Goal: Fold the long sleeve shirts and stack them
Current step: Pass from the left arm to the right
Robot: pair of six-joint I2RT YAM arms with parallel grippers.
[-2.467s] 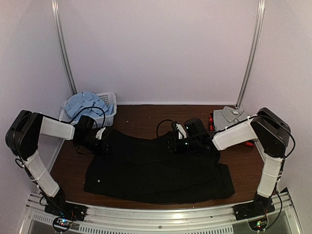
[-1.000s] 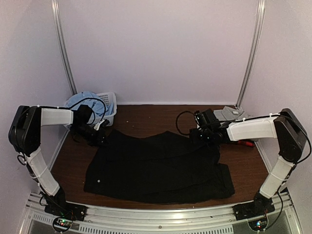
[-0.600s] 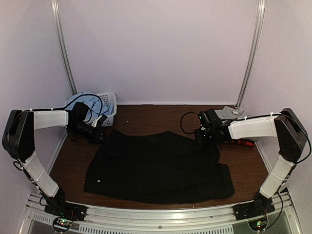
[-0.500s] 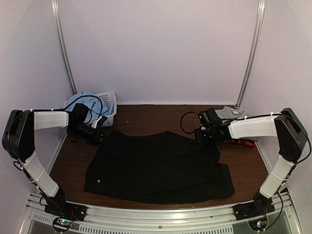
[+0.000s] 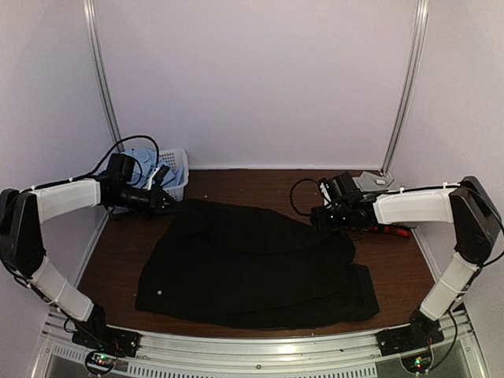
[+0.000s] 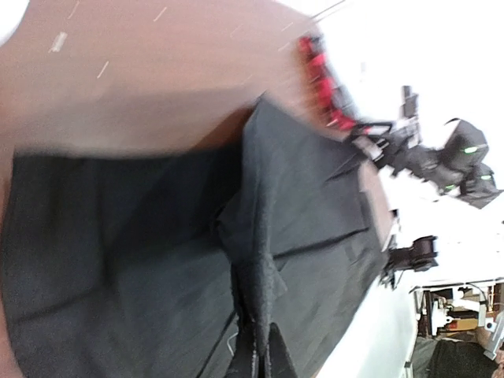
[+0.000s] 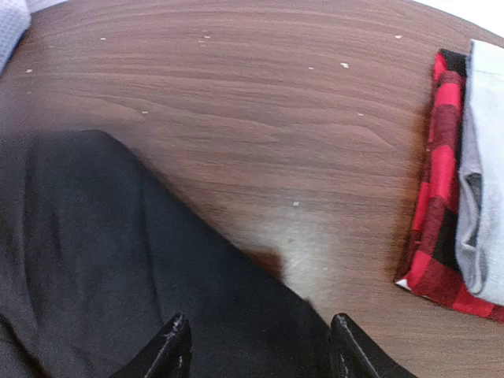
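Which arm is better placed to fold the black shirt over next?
Left. The left claw grips the black shirt at its far edge; the right claw stands open over it, holding nothing.

Robot lab test cell, not a home. Plain pale walls [image 5: 252,79] close in three sides, joined by bare metal posts [image 5: 100,79]. A brown wood-grain table [image 5: 236,185] fills the booth floor to wall. The white-and-black left arm [image 5: 67,198] and right arm [image 5: 413,206] are bolted to a metal rail [image 5: 260,346] at the near edge, with small status lights [image 5: 98,361] lit on the bases. The left wrist view shows a blurred, cluttered room [image 6: 461,311] past the table edge.
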